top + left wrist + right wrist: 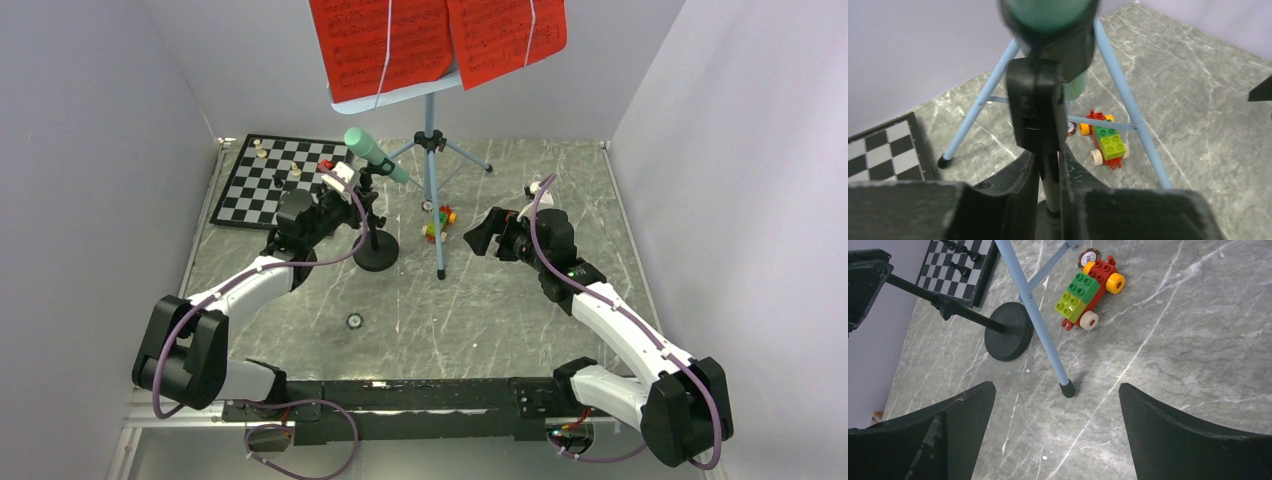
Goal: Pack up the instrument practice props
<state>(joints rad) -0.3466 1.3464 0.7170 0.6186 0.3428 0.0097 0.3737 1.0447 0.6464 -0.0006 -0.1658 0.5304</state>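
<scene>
Left jaws: clenched on the thin post of the small black round-base mic stand (376, 252), one finger on each side, just below its clip.
Right jaws: released and spread wide with nothing between them, hanging above the worktop to the right of the tripod.
Mic stand: upright, with its round base flat on the grey marbled worktop (500, 310), just beside the tripod's near leg.
Microphone: the mint-green toy microphone (375, 153) sits tilted in the stand's clip, its head pointing up toward the rear left.
Music stand: the light blue music stand on a tripod (433, 180) is upright at the middle rear. Its near foot rests on the worktop between the two arms.
Sheet music: two red sheet-music pages (380, 40) lie side by side on the music stand's tray, each crossed by a thin white line.
Block toy: the small multicoloured block toy on wheels (1088, 295) lies on the worktop among the tripod legs.
Chessboard: the black-and-white chessboard with pieces (270, 185) lies flat in the rear left corner, beyond the left arm (250, 285).
</scene>
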